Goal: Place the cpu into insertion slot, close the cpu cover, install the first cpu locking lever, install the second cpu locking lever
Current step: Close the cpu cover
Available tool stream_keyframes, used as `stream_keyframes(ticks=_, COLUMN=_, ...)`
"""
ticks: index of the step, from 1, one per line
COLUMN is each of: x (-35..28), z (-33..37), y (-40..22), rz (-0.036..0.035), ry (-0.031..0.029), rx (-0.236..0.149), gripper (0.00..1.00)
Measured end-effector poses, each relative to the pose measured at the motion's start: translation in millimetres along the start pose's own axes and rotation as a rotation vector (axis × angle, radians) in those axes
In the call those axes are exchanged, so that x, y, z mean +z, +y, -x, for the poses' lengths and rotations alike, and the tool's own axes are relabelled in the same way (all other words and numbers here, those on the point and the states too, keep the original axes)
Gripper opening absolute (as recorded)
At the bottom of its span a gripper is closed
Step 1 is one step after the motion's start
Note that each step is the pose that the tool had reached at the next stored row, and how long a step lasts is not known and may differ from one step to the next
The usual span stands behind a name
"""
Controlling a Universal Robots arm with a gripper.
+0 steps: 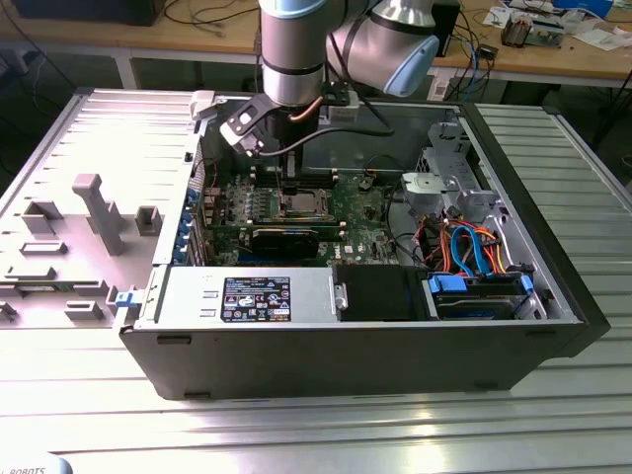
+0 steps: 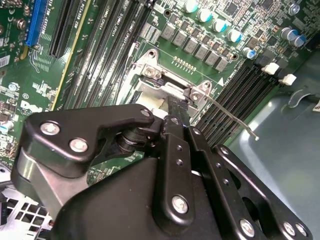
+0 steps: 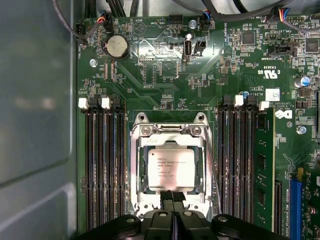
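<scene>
The cpu (image 3: 171,168), a silver-topped square chip, lies in the insertion slot (image 3: 170,131) on the green board. The cpu cover (image 3: 202,165), a dull metal frame, lies down around the chip. My gripper (image 3: 172,196) is at the socket's edge, its two black fingers pressed together with nothing between them, their tips at the cover's rim. In the second wrist view the fingertips (image 2: 177,107) touch down by the socket's hinge bracket, and a thin wire locking lever (image 2: 232,119) sticks out free beside it. In the exterior view the gripper (image 1: 292,185) hangs over the socket (image 1: 301,204).
Memory slots (image 3: 105,165) flank the socket on both sides. A long black expansion card (image 1: 284,238) lies nearer the exterior camera, with a drive cage and cables (image 1: 474,247) at the exterior view's right. The case walls (image 3: 35,125) close in around the board.
</scene>
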State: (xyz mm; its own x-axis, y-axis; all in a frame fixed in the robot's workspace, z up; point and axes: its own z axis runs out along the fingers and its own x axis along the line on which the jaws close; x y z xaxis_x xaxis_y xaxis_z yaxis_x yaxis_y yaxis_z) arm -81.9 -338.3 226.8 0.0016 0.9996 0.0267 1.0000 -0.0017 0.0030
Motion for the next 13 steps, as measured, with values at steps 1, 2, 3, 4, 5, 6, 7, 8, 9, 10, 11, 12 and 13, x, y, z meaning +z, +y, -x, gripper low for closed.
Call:
stream_keyframes(ticks=1, x=0.0, z=0.0, y=-0.6, rz=-0.0001, ry=-0.0001, rx=0.000, gripper=0.11)
stream_keyframes(ticks=2, x=0.0, z=0.0, y=-1.0, rz=0.0000, ry=0.0000, rx=0.000, gripper=0.11)
stream_keyframes(ticks=3, x=0.0, z=0.0, y=-1.3, rz=-0.0001, ry=0.0000, rx=-0.001, gripper=0.11)
stream_keyframes(ticks=4, x=0.0, z=0.0, y=-1.8, rz=-0.0001, ry=-0.0001, rx=-0.002, gripper=0.11)
stream_keyframes(ticks=5, x=0.3, z=0.1, y=-2.0, rz=-0.0002, ry=-0.0001, rx=-0.003, gripper=0.11)
stream_keyframes(ticks=6, x=1.0, z=0.1, y=-2.0, rz=-0.0002, ry=0.0000, rx=-0.005, gripper=0.11)
stream_keyframes(ticks=7, x=1.6, z=0.1, y=-2.1, rz=-0.0002, ry=0.0000, rx=-0.006, gripper=0.11)
stream_keyframes(ticks=8, x=2.2, z=0.1, y=-2.1, rz=-0.0003, ry=0.0000, rx=-0.008, gripper=0.11)
stream_keyframes(ticks=9, x=4.8, z=0.3, y=-2.2, rz=-0.0004, ry=0.0000, rx=-0.010, gripper=0.11)
stream_keyframes(ticks=10, x=7.9, z=0.3, y=-2.2, rz=-0.0004, ry=0.0010, rx=-0.011, gripper=0.11)
stream_keyframes(ticks=11, x=9.9, z=0.4, y=-2.3, rz=-0.0004, ry=0.0020, rx=-0.012, gripper=0.11)
stream_keyframes(ticks=12, x=11.2, z=0.5, y=-2.3, rz=-0.0004, ry=0.0026, rx=-0.013, gripper=0.11)
stream_keyframes(ticks=13, x=13.5, z=0.5, y=-2.4, rz=-0.0004, ry=0.0039, rx=-0.015, gripper=0.11)
